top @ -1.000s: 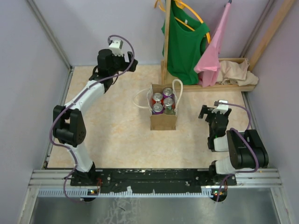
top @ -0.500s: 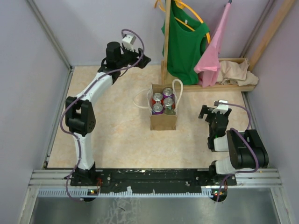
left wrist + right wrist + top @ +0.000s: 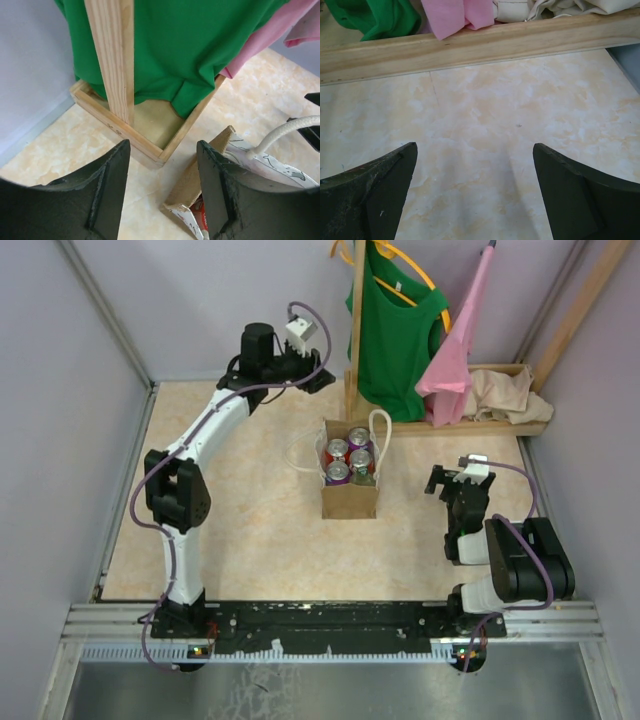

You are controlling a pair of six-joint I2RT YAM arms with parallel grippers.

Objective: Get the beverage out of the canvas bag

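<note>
Left jaws have swung rightward, nearer the canvas bag (image 3: 350, 500).

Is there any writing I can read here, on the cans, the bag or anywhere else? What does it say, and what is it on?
No text can be read anywhere in these pictures.
cans in the canvas bag: seen from above, only silver tops and coloured sides show; any labels are too small to read.
white bag panel in the left wrist view: black printed marks, partly hidden, not readable as words.
</note>
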